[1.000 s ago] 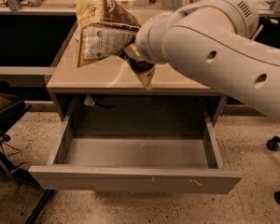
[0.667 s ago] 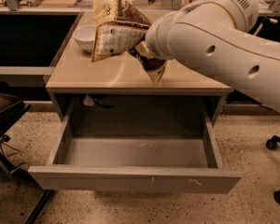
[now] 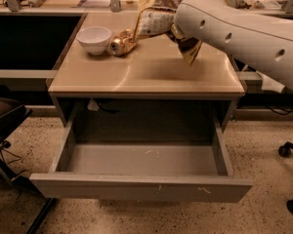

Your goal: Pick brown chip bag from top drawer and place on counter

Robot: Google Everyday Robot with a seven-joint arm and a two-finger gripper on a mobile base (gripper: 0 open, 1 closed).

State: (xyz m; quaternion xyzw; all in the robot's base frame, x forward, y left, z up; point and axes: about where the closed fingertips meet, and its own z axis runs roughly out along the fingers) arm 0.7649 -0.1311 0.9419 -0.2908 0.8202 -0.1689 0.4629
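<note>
The brown chip bag (image 3: 154, 14) hangs over the back of the beige counter (image 3: 146, 74), its lower corner (image 3: 190, 51) just above the surface. My gripper (image 3: 177, 32) is at the end of the white arm coming in from the right and is shut on the bag; the arm's wrist mostly hides the fingers. The top drawer (image 3: 141, 188) is pulled wide open below the counter, and its grey floor (image 3: 146, 160) is bare.
A white bowl (image 3: 94, 39) and a crushed golden can (image 3: 121, 44) sit at the counter's back left, close to the bag. A dark chair (image 3: 5, 116) stands at the left. Chair wheels (image 3: 285, 150) are on the speckled floor at the right.
The arm has carried the bag right and farther back over the counter. The bowl and the can have come into view beside it.
</note>
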